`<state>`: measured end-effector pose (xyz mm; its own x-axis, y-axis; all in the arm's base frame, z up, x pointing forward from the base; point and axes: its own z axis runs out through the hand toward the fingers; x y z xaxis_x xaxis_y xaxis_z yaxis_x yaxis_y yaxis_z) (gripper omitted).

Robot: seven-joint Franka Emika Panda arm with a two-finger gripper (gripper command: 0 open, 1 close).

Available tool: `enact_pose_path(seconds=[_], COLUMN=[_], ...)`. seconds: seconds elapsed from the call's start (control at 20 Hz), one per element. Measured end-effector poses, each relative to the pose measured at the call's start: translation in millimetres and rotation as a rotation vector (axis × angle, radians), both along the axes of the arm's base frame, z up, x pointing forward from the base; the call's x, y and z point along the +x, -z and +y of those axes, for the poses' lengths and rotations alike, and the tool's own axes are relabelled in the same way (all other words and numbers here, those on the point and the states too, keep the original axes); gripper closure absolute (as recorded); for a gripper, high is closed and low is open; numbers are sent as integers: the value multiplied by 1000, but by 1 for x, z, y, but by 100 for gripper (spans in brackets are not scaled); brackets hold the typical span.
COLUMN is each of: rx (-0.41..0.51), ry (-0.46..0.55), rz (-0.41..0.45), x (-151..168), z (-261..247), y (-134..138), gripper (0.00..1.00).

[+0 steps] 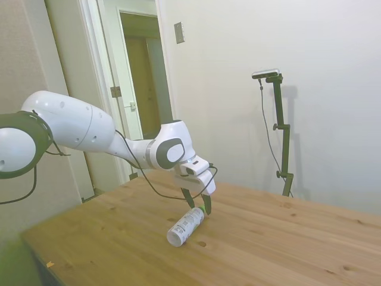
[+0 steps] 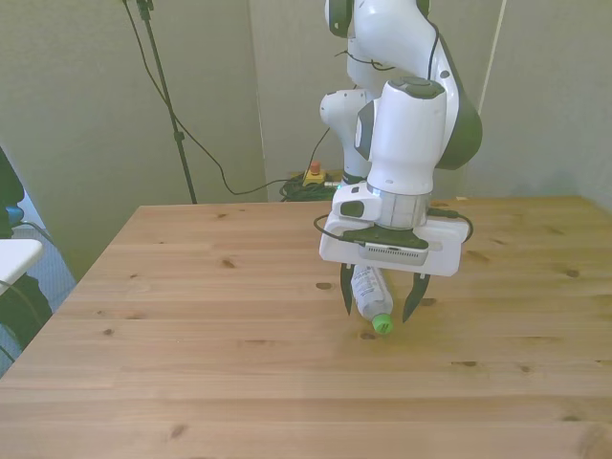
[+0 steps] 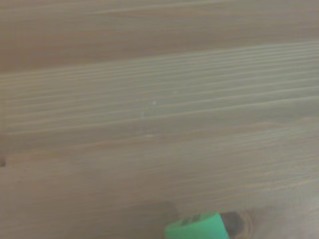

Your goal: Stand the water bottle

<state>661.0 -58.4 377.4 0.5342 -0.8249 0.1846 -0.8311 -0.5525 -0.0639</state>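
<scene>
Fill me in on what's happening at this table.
A white robot arm is working on a water bottle that lies on its side on the wooden table. The gripper is down at the bottle's green cap, fingers open on either side of it. The bottle has not been stood up yet.

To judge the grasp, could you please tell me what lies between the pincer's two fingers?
In the front view, the open pincer straddles the cap end of the lying water bottle; the green cap sits between the fingers. Below it is only bare table.
</scene>
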Motion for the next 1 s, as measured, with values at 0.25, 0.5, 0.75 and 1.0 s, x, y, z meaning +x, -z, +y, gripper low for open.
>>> enact_pose_path(seconds=[0.25,0.5,0.75,1.0], rx=[-8,-11,-11,-5], ry=[9,10,11,15], rz=[7,11,10,8], x=[7,9,10,11], z=[-7,-9,-9,-8], y=[13,23,23,23], gripper=[0,100,100,100])
